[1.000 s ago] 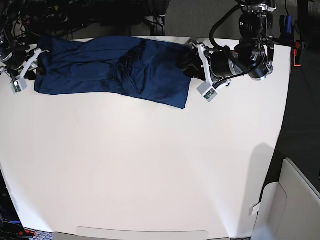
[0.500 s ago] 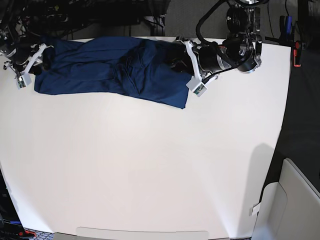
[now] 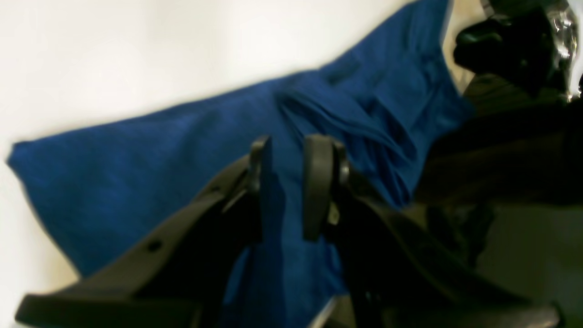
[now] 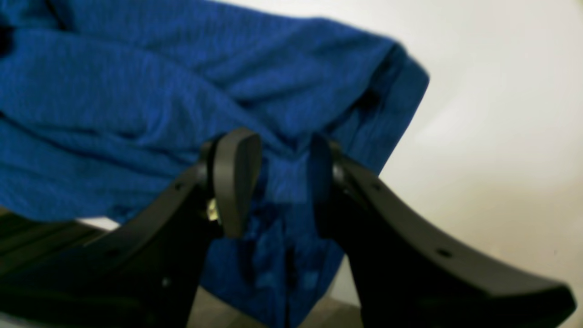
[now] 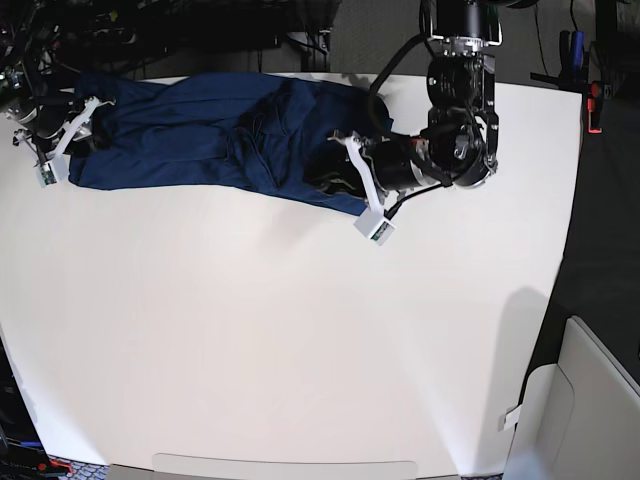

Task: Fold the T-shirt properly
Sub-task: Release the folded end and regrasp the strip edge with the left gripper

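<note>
wrist views: both tools [image 3: 284,182] [image 4: 273,182] part open above t-shirt [image 5: 200,130] fabric, blurred.

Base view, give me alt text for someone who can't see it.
A navy shirt lies bunched along the far edge of a white table. The left gripper is over the shirt's right end and the right gripper over its left end, both part open above the fabric.

The tabletop [image 5: 300,340] is being lit brightly and evenly from above, nearly blown out. Both wrist views are being softened by blur, the near tool parts left dark. Base view edges are being bowed.
</note>
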You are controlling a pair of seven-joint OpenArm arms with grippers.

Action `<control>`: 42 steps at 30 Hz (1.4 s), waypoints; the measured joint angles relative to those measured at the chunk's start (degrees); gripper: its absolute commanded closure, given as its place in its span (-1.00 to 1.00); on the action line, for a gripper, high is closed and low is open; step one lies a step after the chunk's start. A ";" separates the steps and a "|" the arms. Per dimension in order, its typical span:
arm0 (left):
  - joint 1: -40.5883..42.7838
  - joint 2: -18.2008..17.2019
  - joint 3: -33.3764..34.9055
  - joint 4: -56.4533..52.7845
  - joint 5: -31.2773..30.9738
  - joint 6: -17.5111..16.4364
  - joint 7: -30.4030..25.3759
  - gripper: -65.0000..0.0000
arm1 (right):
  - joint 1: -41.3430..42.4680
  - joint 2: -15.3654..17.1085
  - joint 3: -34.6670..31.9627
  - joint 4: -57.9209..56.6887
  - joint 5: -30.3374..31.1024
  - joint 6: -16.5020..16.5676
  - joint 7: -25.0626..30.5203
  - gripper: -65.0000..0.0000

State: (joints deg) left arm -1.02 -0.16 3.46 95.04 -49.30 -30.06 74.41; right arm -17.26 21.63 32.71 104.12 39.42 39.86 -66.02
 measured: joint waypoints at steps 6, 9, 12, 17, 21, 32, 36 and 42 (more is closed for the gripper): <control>-7.08 1.03 -6.64 -13.00 0.76 0.39 -5.25 0.70 | 0.17 -0.02 0.02 0.00 0.20 0.02 0.02 0.36; -8.17 -2.36 -8.48 -16.00 0.00 0.02 -8.81 0.69 | 0.31 -0.04 0.00 0.00 0.22 0.02 0.02 0.36; -7.19 -6.75 -8.41 -17.18 0.55 3.02 -11.67 0.69 | 0.26 -0.04 0.00 0.00 0.00 0.02 -0.07 0.36; -5.60 -12.68 -8.33 -17.27 0.55 12.46 -16.15 0.68 | 0.81 0.07 0.00 0.00 -2.75 0.00 -0.22 0.36; -4.17 -17.64 -2.10 -17.22 -0.87 12.26 -16.65 0.63 | 1.05 0.11 0.00 0.00 -3.28 0.02 0.02 0.36; 0.79 -26.10 13.62 -5.18 -2.14 11.98 -13.77 0.39 | 0.87 0.37 0.00 0.00 -3.50 0.02 0.00 0.36; 1.07 -27.12 13.68 -2.56 -1.46 12.13 -8.07 0.39 | 0.74 0.42 0.00 0.00 -3.50 0.02 -0.02 0.36; 1.55 -27.34 13.62 -1.86 -1.68 12.13 -6.45 0.39 | -0.35 1.68 -0.04 0.00 -3.58 0.20 -0.24 0.36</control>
State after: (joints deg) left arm 0.54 -27.51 17.08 93.19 -50.98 -17.93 67.96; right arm -17.61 23.31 32.67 104.12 35.83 40.05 -66.26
